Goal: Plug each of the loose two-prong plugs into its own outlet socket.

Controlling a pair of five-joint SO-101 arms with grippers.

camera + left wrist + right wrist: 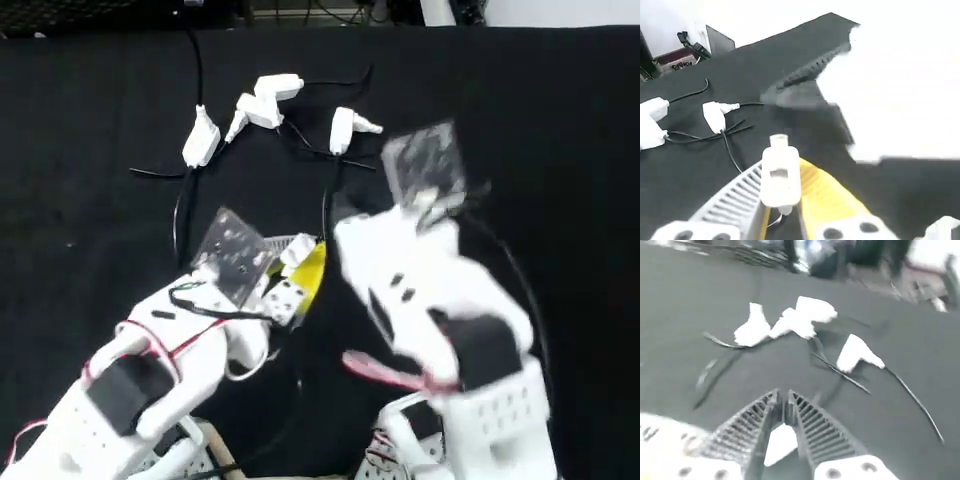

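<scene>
White two-prong plugs and outlet sockets with black cords, some already joined, lie at the far middle of the black table: on the left (202,137), in the middle (265,100), and on the right (345,128). My left gripper (290,270) hovers short of them, its grey and yellow fingers shut on a white plug (780,175) that stands upright between them. The right arm (430,290) is a blur beside it. My right gripper (783,396) points at the plugs and sockets, fingers shut, nothing seen between the tips.
Black cords (182,215) loop over the table between the plugs and the arms. The right arm's blurred white body (900,85) looms close beside the left gripper. Bare black cloth lies to the far left and far right.
</scene>
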